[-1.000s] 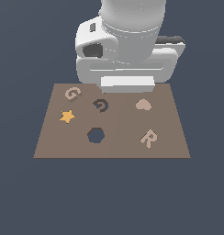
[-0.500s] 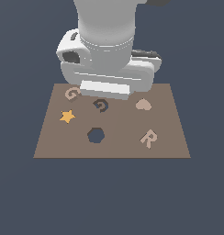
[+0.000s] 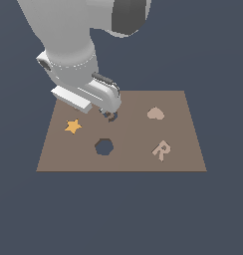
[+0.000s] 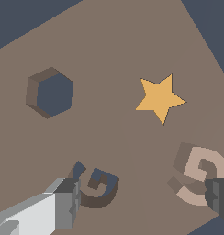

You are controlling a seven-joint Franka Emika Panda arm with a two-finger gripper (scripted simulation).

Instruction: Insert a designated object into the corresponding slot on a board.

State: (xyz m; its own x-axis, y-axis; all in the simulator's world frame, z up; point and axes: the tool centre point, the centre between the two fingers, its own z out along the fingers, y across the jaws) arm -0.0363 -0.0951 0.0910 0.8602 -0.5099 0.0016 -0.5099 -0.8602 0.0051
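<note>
G piece (image 4: 198,176) lies beside the G-shaped slot (image 4: 96,185); open gripper (image 4: 141,202) straddles both.

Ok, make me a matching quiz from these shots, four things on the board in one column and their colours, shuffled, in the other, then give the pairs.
Things:
1. star
2. heart
3. hexagonal hole
4. board

Colours:
A. dark
B. brown
C. orange-yellow
D. pale tan

Pairs: 1-C, 2-D, 3-A, 4-B
</note>
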